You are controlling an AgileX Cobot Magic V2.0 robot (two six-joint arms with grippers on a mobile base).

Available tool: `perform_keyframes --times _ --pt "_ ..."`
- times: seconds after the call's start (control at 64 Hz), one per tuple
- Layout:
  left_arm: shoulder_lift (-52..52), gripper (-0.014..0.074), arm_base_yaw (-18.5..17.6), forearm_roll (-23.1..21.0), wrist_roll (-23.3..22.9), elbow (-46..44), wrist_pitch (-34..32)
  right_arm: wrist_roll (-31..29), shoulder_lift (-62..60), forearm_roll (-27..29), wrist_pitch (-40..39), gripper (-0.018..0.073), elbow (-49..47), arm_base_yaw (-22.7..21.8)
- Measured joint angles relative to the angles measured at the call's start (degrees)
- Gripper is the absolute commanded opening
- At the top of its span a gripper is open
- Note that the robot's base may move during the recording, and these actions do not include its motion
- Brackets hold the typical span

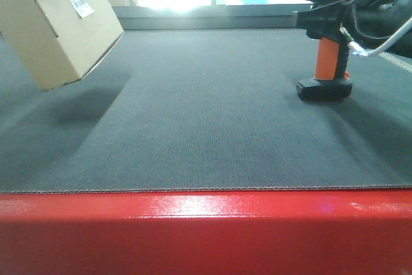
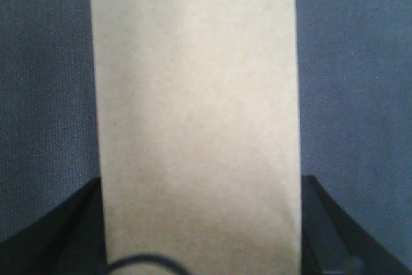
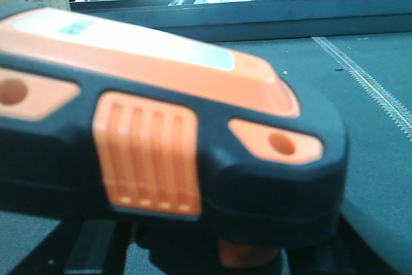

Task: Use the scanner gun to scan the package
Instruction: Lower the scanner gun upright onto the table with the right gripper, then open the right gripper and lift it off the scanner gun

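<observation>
Left fingers (image 2: 55, 239) pinch the package (image 1: 55, 27) from both sides. It hangs tilted at upper left of the front view, clear of the grey counter (image 1: 212, 120), with its white barcode label (image 1: 80, 2) on the side facing the front camera. Right fingers (image 1: 322, 20) are open around the scanner gun (image 1: 329, 62) just below its head, upper right. The gun is upright, flat base down at the counter; contact cannot be told.
</observation>
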Motion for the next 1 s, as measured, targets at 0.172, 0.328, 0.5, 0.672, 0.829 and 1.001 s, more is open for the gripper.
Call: perform_keyframes --times 0.172,0.328,0.5,0.672,0.829,1.001 --pt "0.0 0.0213 0.0 0.0 0.0 0.0 0.0 0.1 0.0 0.0 -0.5 0.0425 0.0 0.0" --pt "0.0 0.0213 0.0 0.0 0.0 0.0 0.0 0.1 0.0 -1.3 0.4 0.0477 0.0 0.0" --pt "0.0 0.0213 0.0 0.0 0.0 0.0 0.0 0.1 0.0 -2.7 1.4 0.0528 0.0 0.0" --pt "0.0 0.0213 0.0 0.0 0.0 0.0 0.0 0.1 0.0 -3.0 2.8 0.0559 0.0 0.0" --pt "0.0 0.0213 0.0 0.0 0.0 0.0 0.0 0.1 0.0 -3.0 4.5 0.0560 0.0 0.0" --pt "0.0 0.0213 0.0 0.0 0.0 0.0 0.0 0.1 0.0 -2.8 5.2 0.0560 0.0 0.0"
